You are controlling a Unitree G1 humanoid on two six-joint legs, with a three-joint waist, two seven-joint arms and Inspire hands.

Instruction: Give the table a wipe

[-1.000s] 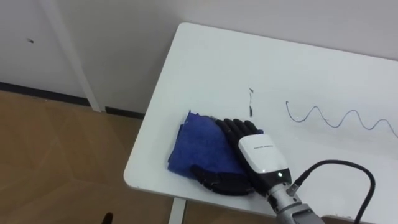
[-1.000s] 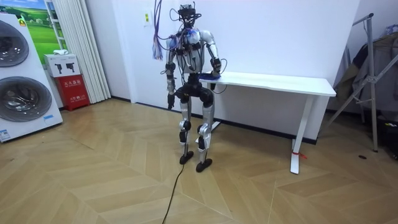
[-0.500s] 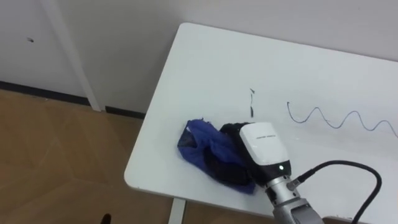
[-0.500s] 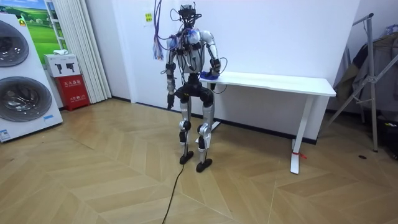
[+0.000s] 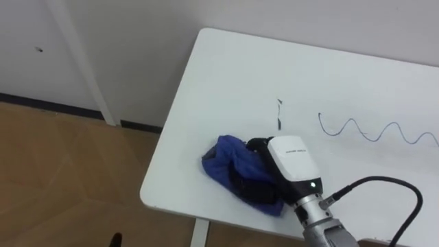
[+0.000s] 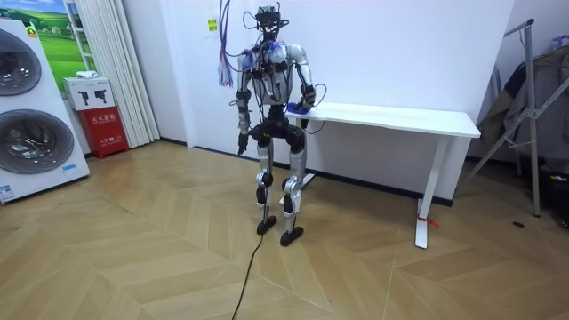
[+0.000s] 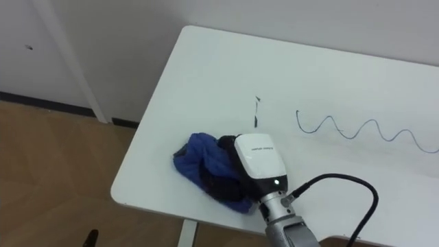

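A blue cloth [image 5: 225,159] lies bunched near the front left corner of the white table [image 5: 240,75]. My right hand [image 5: 291,165] rests on it from the right, its dark fingers curled into the folds and gripping the cloth. The same cloth [image 7: 194,156] and hand [image 7: 257,161] appear in the right eye view. A short dark mark [image 5: 279,114] sits just behind the hand, and a wavy pen line [image 5: 370,130] runs off to the right. In the room view I stand at the table's left end, and my left hand [image 6: 241,142] hangs by my side.
The table's front edge [image 5: 171,206] and left edge lie close to the cloth, with wooden floor below. In the room view, washing machines [image 6: 27,116] and a red box [image 6: 105,129] stand at the left, and a metal rack [image 6: 529,107] at the right.
My right hand's fingers, flat on the spread cloth a second ago, have curled in. The cloth has been gathered from a flat square into a bunch under the hand.
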